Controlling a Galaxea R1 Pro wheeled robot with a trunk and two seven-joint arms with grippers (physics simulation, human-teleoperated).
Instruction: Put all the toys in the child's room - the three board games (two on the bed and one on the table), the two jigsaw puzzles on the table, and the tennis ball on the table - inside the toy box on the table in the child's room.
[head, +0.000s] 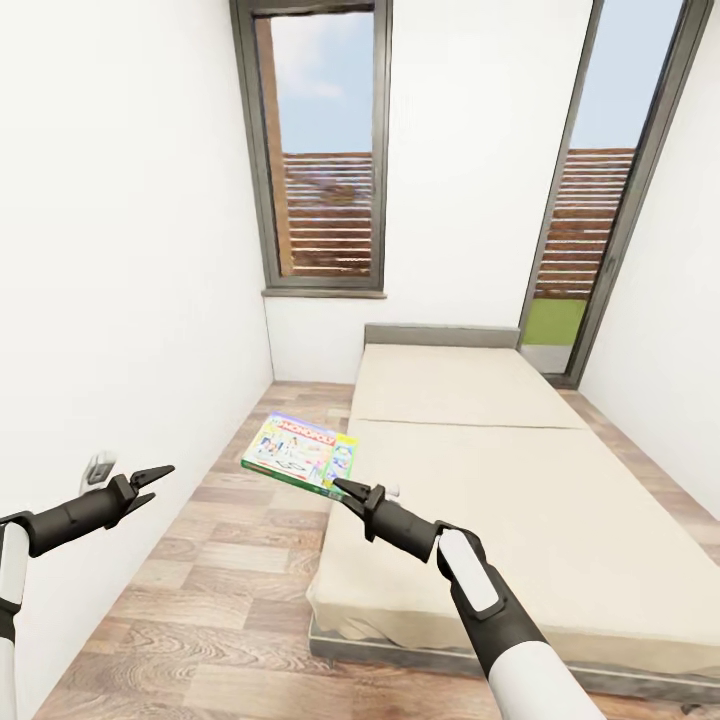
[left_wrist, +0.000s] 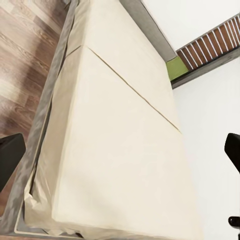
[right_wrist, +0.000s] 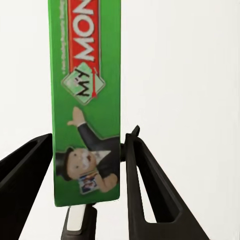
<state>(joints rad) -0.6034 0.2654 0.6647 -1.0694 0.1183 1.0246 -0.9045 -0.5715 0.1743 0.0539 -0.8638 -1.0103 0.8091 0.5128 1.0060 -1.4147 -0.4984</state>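
A Monopoly board game (head: 302, 452), a flat box with green edges and a white top, hangs over the floor just off the bed's (head: 520, 480) left side. My right gripper (head: 342, 489) is shut on its near edge. In the right wrist view the green box edge (right_wrist: 85, 100) stands between the two black fingers (right_wrist: 145, 190). My left gripper (head: 160, 473) hovers open near the left wall, holding nothing. In the left wrist view the beige mattress (left_wrist: 115, 100) lies bare beyond it. The table, toy box, jigsaw puzzles and tennis ball are out of view.
A white wall (head: 120, 300) runs close along the left. A strip of wood-plank floor (head: 230, 560) lies between wall and bed. Tall dark-framed windows (head: 325, 150) stand behind the grey headboard (head: 440, 335).
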